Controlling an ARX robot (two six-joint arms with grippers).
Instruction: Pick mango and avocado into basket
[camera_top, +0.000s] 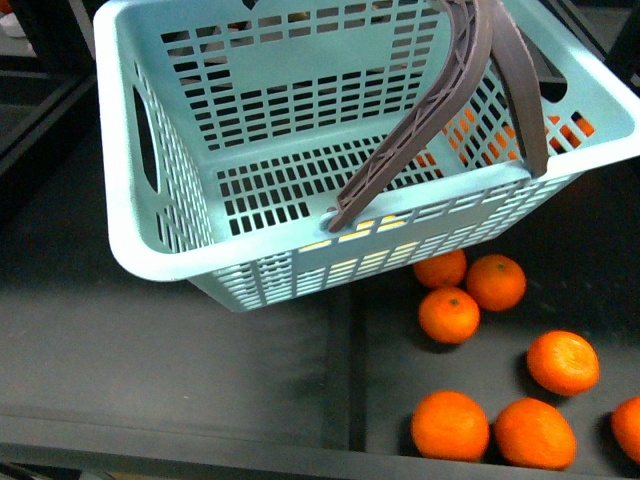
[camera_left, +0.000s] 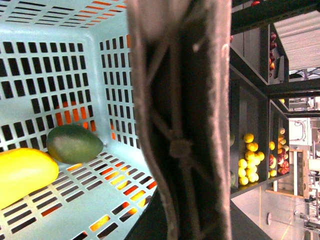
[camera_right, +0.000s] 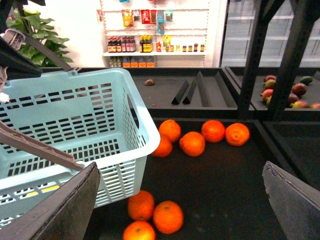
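Note:
The light turquoise basket (camera_top: 120, 200) hangs tilted above the dark shelf, its two brown handles (camera_top: 470, 70) drawn together and running up out of the front view. My left gripper is shut on the handles (camera_left: 180, 125), which fill the left wrist view and hide its jaws. That view shows the yellow mango (camera_left: 22, 175) and the dark green avocado (camera_left: 75, 143) lying side by side on the basket floor (camera_left: 75, 200). My right gripper (camera_right: 180, 210) is open and empty, over the shelf beside the basket (camera_right: 145, 125); one finger (camera_right: 60, 210) is close to its wall.
Several oranges (camera_top: 450, 315) lie on the dark shelf below and right of the basket, also in the right wrist view (camera_right: 192, 143). Black frame posts (camera_right: 290, 60) and black dividers (camera_right: 192, 90) stand behind. Bins of yellow fruit (camera_left: 250, 160) and red fruit (camera_right: 285, 92) are further off.

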